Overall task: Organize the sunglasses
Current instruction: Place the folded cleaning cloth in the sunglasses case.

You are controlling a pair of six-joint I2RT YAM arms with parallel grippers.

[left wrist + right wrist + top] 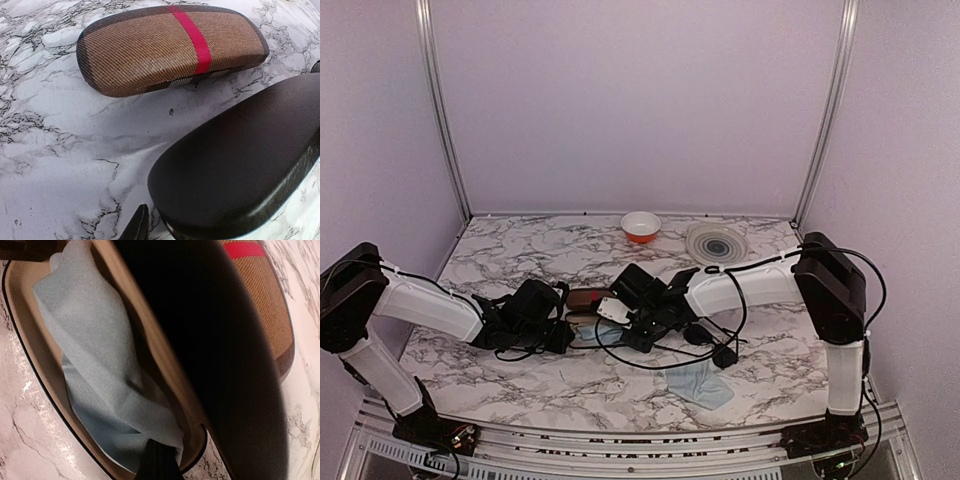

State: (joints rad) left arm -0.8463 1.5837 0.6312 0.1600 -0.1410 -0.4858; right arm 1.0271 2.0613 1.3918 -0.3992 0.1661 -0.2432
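Over the desk (510, 262), the right end effector (156, 461) is closed, touching blue cloth (95, 360) in the black case (225, 370); left end effector (565, 325): cannot tell.

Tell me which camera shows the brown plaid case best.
The left wrist view: the plaid case lies whole and closed on the table, red stripe clear. The right wrist view catches only one end behind the black case and its raised lid. The top view shows just a small brown sliver.
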